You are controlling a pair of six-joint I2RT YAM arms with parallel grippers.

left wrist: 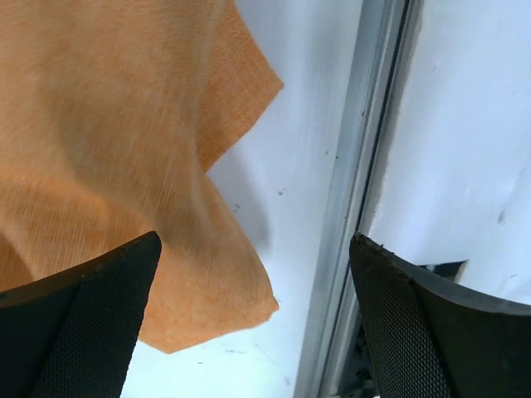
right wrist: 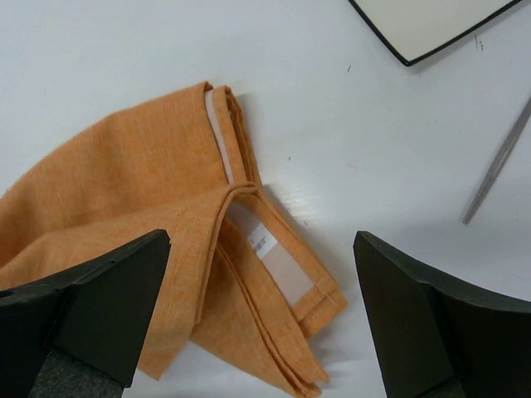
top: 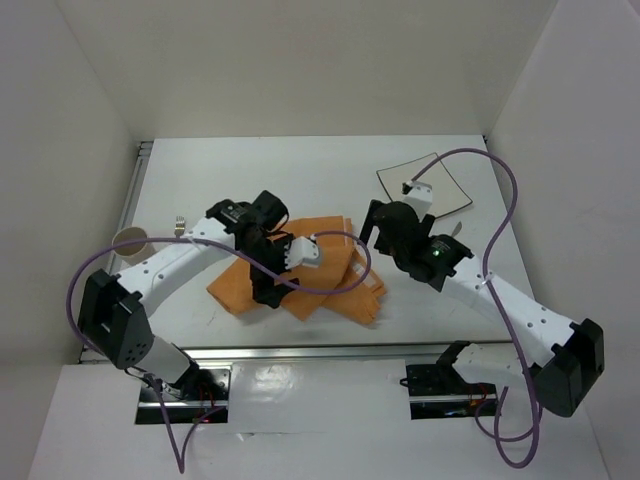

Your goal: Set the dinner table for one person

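The only writing you have is on the small white tag (right wrist: 264,242) sewn inside the fold of the orange cloth (right wrist: 124,191). Its print is too small to read. A plain white strip (right wrist: 217,124) runs along the cloth's hem above the tag.

The cloth lies crumpled and partly folded on the dinner table (top: 300,170), the wide white top under everything. In the top view your left arm covers part of the cloth.

Your left gripper (left wrist: 255,265) stands wide apart with nothing between its pads, over the cloth's near corner. Beside it is the metal rail (left wrist: 348,166) at the table's edge. Your right gripper (right wrist: 261,257) is also spread wide and empty, above the tagged corner.

Beyond the cloth on the right sits a square white plate (right wrist: 431,21) with a dark rim, cut off by the frame. A thin metal utensil (right wrist: 496,162) lies right of the cloth, its end cropped, so you cannot tell what kind it is. A beige cup (top: 130,240) stands left of the cloth.
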